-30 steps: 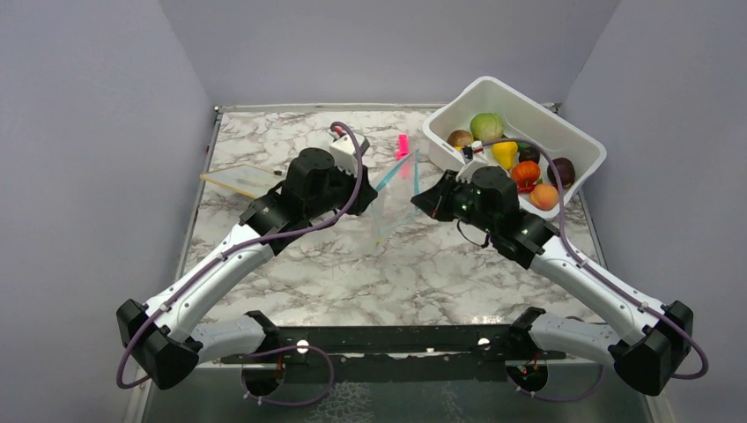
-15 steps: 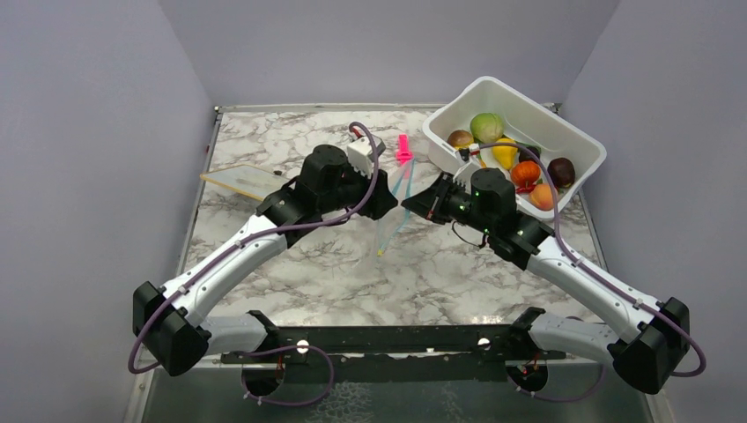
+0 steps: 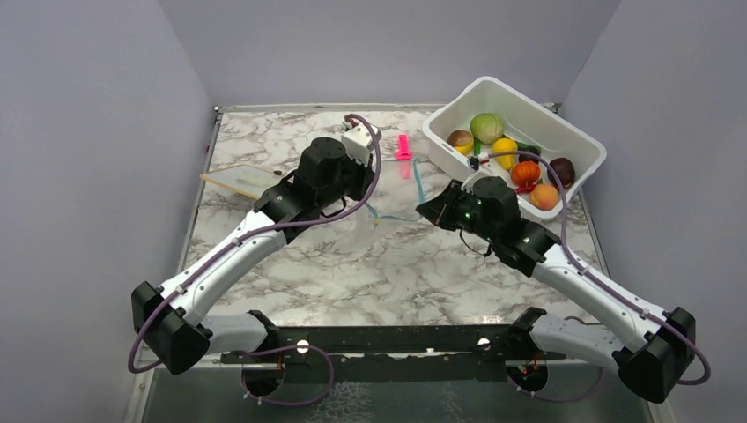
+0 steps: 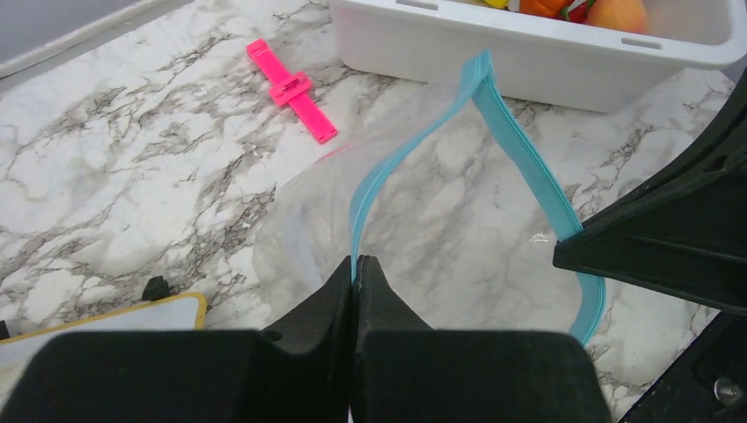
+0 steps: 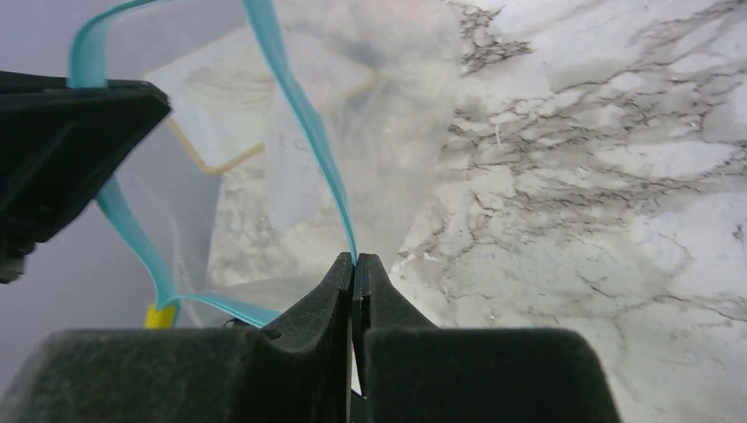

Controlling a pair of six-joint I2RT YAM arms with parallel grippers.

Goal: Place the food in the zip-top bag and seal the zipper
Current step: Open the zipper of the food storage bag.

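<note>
The clear zip-top bag (image 4: 458, 247) hangs between my two grippers over the marble table, its mouth pulled apart. My left gripper (image 4: 355, 262) is shut on one side of the light blue zipper (image 4: 388, 167). My right gripper (image 5: 354, 260) is shut on the other side of the zipper (image 5: 299, 115). In the top view the left gripper (image 3: 366, 201) and right gripper (image 3: 425, 210) face each other across the bag (image 3: 396, 198). The food lies in the white tub: a green ball (image 3: 486, 126), a yellow piece (image 3: 504, 150), a red-orange piece (image 3: 526, 172) and a dark brown piece (image 3: 561, 170).
The white tub (image 3: 564, 123) stands at the back right, just beyond the right arm. A bright pink clip (image 3: 403, 147) lies on the table behind the bag. A flat pale yellowish board (image 3: 240, 181) lies at the left, next to the left arm.
The left gripper shut on the zipper strip. The two grippers, close together half a second ago, have drawn apart, spreading the bag's mouth.
</note>
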